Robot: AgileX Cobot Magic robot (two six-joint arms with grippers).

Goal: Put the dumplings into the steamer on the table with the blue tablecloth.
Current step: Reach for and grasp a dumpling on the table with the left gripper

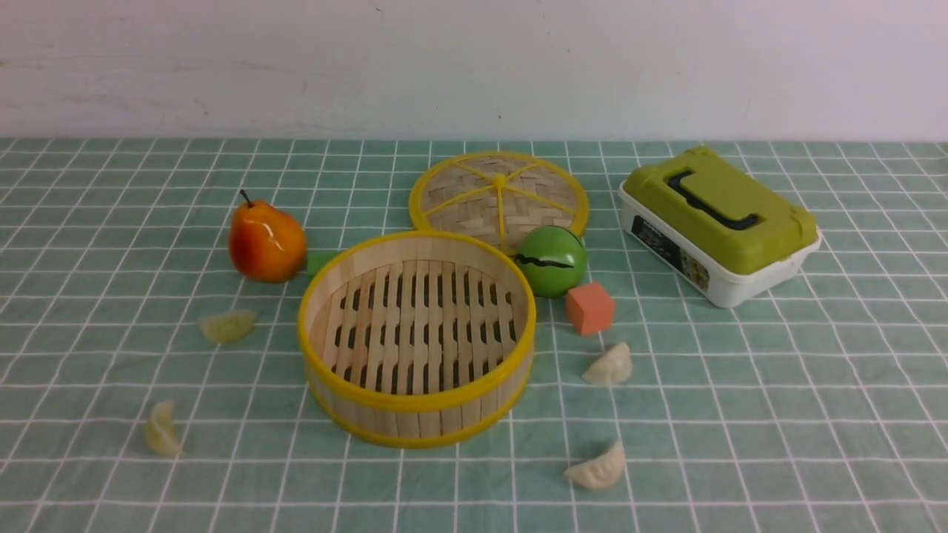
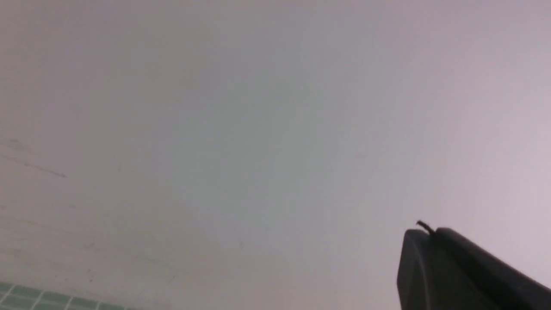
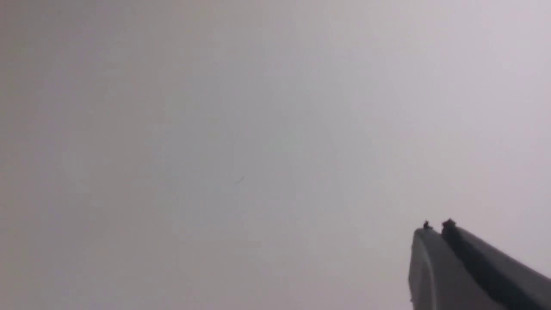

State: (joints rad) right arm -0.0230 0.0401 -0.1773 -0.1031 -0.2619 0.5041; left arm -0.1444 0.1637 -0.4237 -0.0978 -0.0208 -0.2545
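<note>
A round bamboo steamer (image 1: 415, 422) with a slatted base and yellow rims stands upright in the middle of the table (image 1: 815, 444). The table is covered by a teal blue-green tablecloth (image 1: 96, 222) gridded with thin white lines.

Taking the steamer as the clock's centre in the front view, all four dumplings lie on the cloth outside it. One pale yellow-green pleated dumpling (image 1: 227, 326) is at nine o'clock, and the other yellow-green dumpling (image 1: 161, 428) is farther out at eight. A cream-white pleated dumpling (image 1: 609, 366) lies near the steamer's wall at about four, and the second cream-white dumpling (image 1: 596, 468) at five.

A flat woven yellow-rimmed lid (image 1: 498, 196) lies at one o'clock. A glossy red-orange pear (image 1: 266, 240) stands at ten. A green ball (image 1: 551, 260) with a black wavy line sits just beside the steamer at two, and an orange cube (image 1: 589, 308) at three. A white box with an olive-green lid (image 1: 711, 222) sits well apart at two.

In its wrist view, the left gripper (image 2: 430, 232) has its dark fingers pressed together on nothing. It faces a pale wall (image 2: 258, 129), with a corner of the cloth in sight. The right gripper (image 3: 437, 228) is likewise closed and holds nothing.
</note>
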